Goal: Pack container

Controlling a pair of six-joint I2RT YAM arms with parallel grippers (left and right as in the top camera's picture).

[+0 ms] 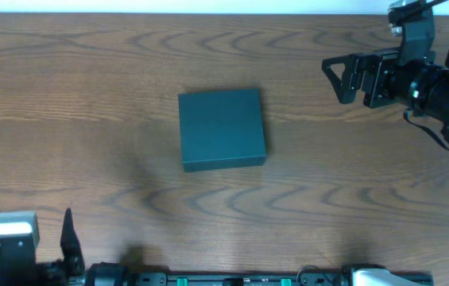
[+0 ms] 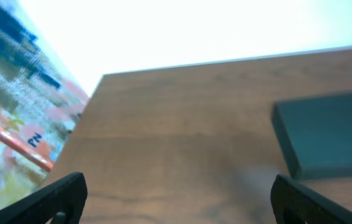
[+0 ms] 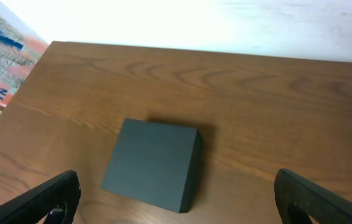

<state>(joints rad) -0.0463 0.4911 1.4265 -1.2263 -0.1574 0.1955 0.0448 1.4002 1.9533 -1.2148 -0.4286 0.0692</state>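
On table (image 1: 89, 95), closed container (image 1: 222, 129), left claw (image 2: 179, 202), right claw (image 1: 334, 79), both spread, well away

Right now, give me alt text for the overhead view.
A closed dark teal container sits on a wooden table. The right gripper is open at the upper right, the left gripper open at the lower left, both apart from it.

Matte, unmarked container (image 1: 222, 129) — smooth-sided — on a grained wood table (image 1: 89, 95).
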